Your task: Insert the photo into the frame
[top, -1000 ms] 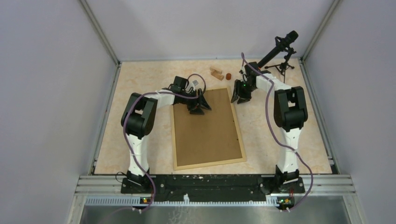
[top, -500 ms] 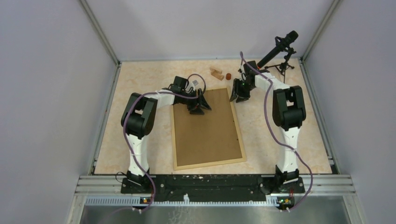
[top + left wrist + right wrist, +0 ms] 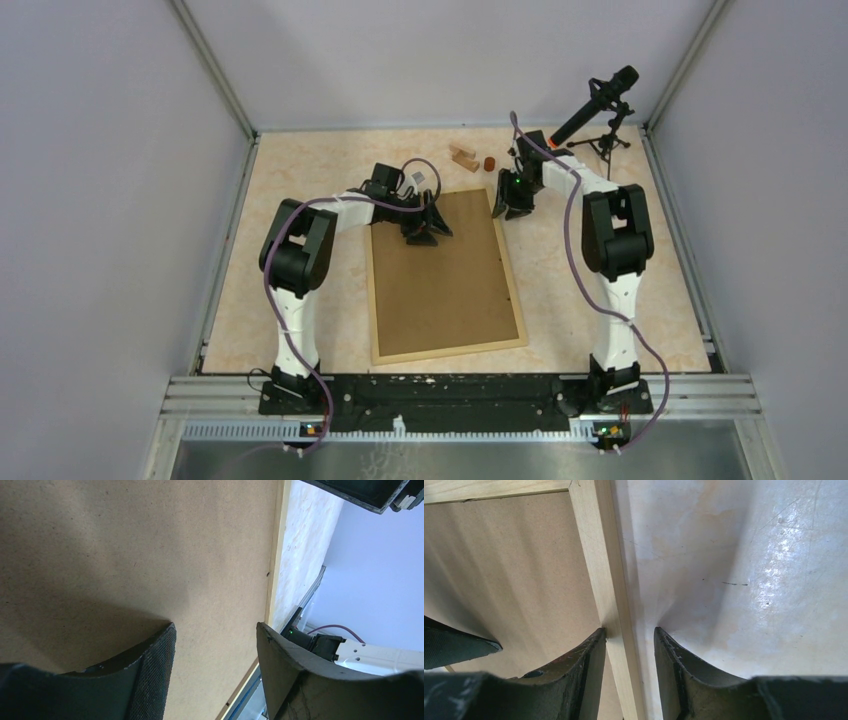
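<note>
- The frame (image 3: 445, 280) is lying back up mid-table, brown board showing.
- We are straddling its right rail at the far-right corner with the right gripper (image 3: 629, 630), fingers parted, not clamping.
- We are holding the left gripper (image 3: 215, 630), spread wide, over the board near the far-left corner.
- Bare table (image 3: 600, 260) is lying beside the right rail; wooden blocks (image 3: 464, 156) are sitting near the far edge.
</note>
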